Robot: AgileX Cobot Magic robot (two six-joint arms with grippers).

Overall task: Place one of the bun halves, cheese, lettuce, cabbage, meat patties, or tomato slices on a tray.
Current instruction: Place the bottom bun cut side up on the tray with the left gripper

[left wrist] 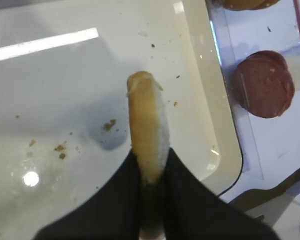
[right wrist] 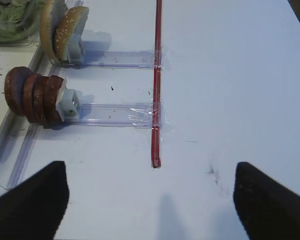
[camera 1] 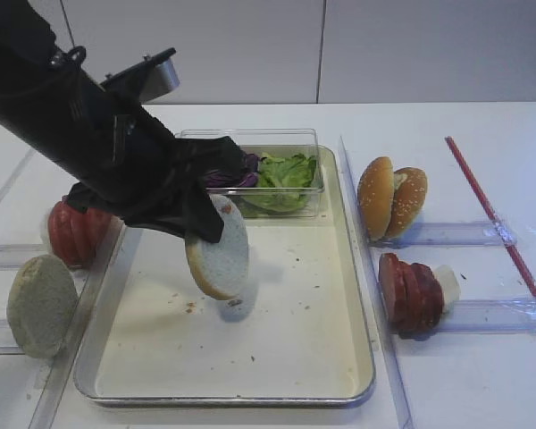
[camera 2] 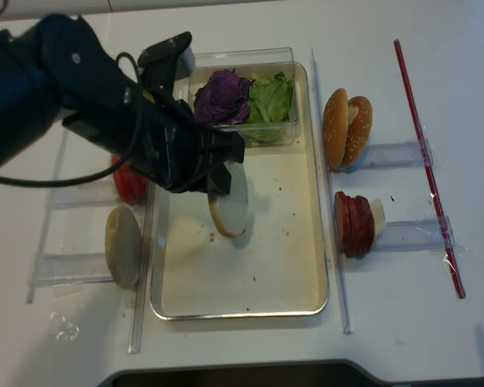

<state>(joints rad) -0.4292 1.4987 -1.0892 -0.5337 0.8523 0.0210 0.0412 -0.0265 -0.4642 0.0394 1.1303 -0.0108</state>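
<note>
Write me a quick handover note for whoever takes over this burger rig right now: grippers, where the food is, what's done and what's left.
Left gripper: shut on the bun half, held on edge above the tray, not set down.
Right gripper: open, empty, over the bare table right of the tray.
Lettuce and purple cabbage sit in the clear box at the tray's far end. Meat patties and sesame bun halves stand right of the tray; tomato slices and another pale bun half left.
Done: bun half picked.
Left: lower and release it on the tray.
</note>
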